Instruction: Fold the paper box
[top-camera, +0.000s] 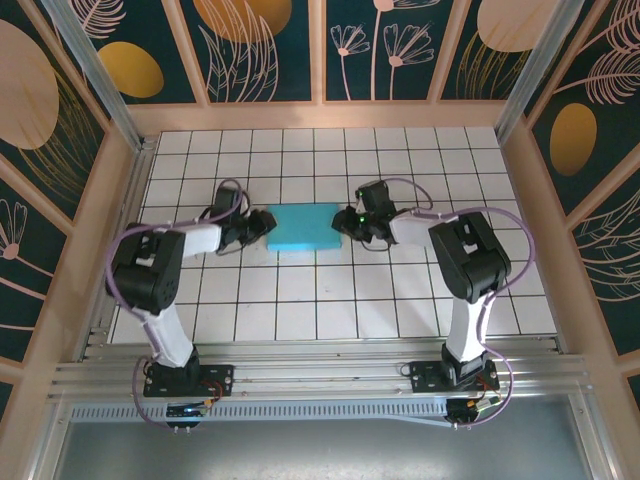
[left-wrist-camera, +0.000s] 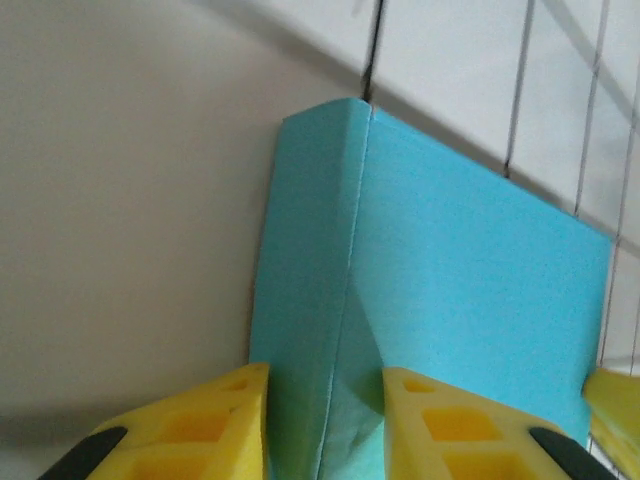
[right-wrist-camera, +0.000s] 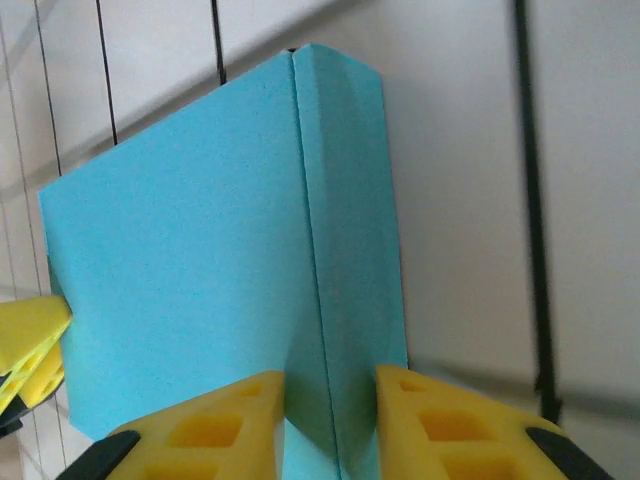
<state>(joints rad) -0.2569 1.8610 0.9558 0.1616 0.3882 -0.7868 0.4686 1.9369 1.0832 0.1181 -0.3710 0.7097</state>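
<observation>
in the wrist views our yellow fingers (left-wrist-camera: 200, 430) are cut off by the bottom edge. they cover the near end of the card, so we cannot tell whether the pads actually press on it. the left gripper (left-wrist-camera: 325, 378) stands narrowed astride the creased left end of the paper box (top-camera: 303, 229). the right gripper (right-wrist-camera: 330, 378) stands narrowed the same way astride the creased right end. from above, both ends of the box are partly hidden under the grippers. the box shows light blue, a shallow rectangle with a sharp fold line and a narrow side panel angled off the broad face at each end. it lies mid-table between the two grippers. the table (top-camera: 300, 300) is white tile with dark grout. dark teal wall panels (top-camera: 265, 45) with gold leaf drawings ring it, and an aluminium rail (top-camera: 320, 372) runs along the near edge.
</observation>
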